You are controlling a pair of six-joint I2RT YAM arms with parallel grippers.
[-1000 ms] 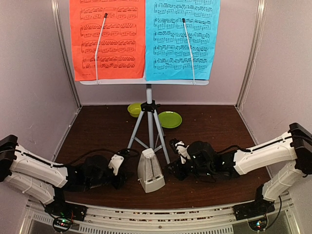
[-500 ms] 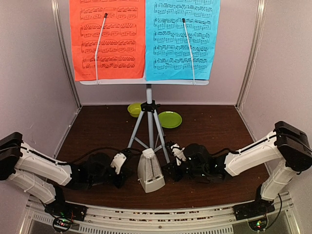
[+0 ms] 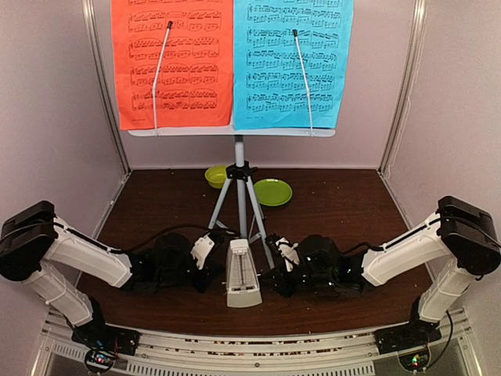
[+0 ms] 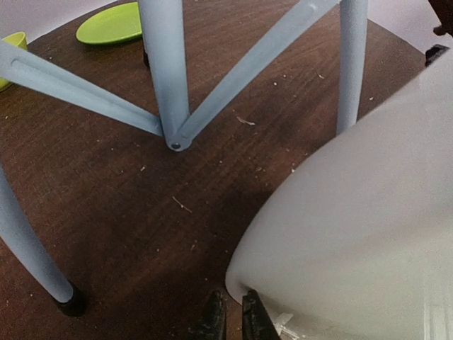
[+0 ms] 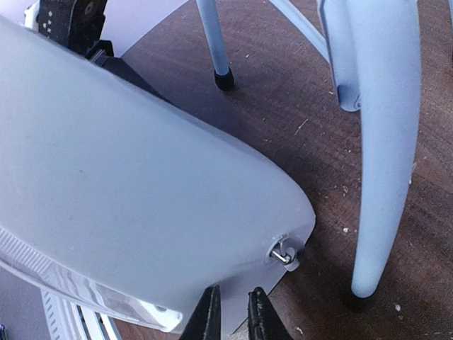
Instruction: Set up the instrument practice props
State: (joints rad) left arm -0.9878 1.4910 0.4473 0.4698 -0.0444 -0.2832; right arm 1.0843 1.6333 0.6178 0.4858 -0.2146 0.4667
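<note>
Your metronome (image 3: 243, 276) stands near the table (image 3: 344, 205) front edge, just before the tripod (image 3: 240, 205) legs, with little room behind. Left gripper (image 4: 232, 320) and right gripper (image 5: 232, 312), fingers nearly together and empty, have crowded closer to its sides.

Dark wood-grain tabletop (image 3: 344, 211), matt and dusted with pale crumbs, fills the lower half of the overhead view. The tripod (image 3: 239, 204) at centre has smooth pale grey legs that look like painted metal with a satin sheen. Each visible leg ends in a dull black foot cap (image 5: 224, 79). The whitish metronome (image 3: 242, 274) at lower centre looks like smooth plastic with a soft gloss. A small bright metal pin (image 5: 283, 253) sticks out of its side. At the top, the red sheet (image 3: 172, 63) and blue sheet (image 3: 293, 63) are flat matt paper printed in black. They rest on the pale grey music-stand desk (image 3: 231, 132). The lime-green plate (image 3: 272, 191) looks like smooth plastic.
</note>
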